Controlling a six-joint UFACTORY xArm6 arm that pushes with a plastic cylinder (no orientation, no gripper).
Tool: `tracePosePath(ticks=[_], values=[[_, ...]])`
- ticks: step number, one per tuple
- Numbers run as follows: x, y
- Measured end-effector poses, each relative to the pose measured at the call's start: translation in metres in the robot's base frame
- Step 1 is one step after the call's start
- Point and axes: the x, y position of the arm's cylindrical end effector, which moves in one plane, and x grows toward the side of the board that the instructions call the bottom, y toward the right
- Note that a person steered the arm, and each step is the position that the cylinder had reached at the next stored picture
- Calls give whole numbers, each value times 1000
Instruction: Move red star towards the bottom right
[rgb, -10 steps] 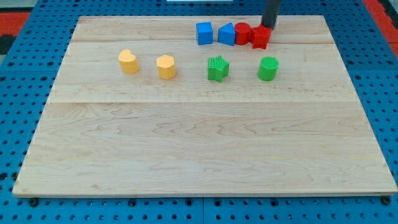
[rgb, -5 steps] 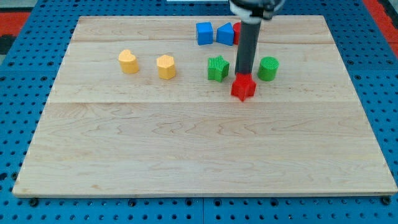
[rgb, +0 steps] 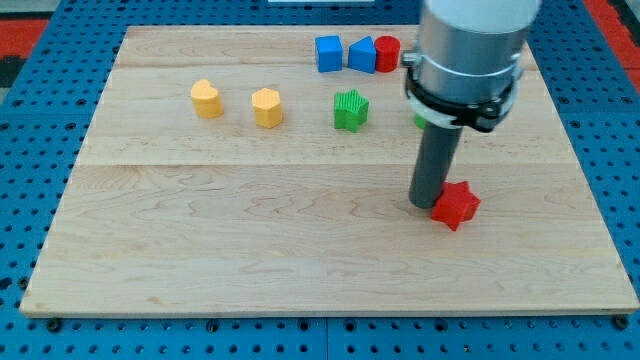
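The red star (rgb: 456, 205) lies on the wooden board (rgb: 250, 250), right of centre and in its lower half. My tip (rgb: 427, 203) stands just to the star's left, touching its upper left side. The arm's grey body rises above it toward the view's top and hides most of the green cylinder (rgb: 420, 121).
At the view's top sit a blue cube (rgb: 328, 53), a blue triangular block (rgb: 362, 54) and a red cylinder (rgb: 387, 53) in a row. Below them are a green star (rgb: 350, 110), a yellow hexagonal block (rgb: 267, 107) and a yellow block (rgb: 206, 99).
The red star has been pushed from the top row down and to the right, past the green blocks. My tip moved with it, and the arm now covers the green cylinder.
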Motion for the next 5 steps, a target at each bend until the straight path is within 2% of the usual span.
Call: tracePosePath(ticks=[1, 2, 3, 4, 5], values=[[-16, 11], [11, 43], [32, 44], [21, 44], [-61, 78]])
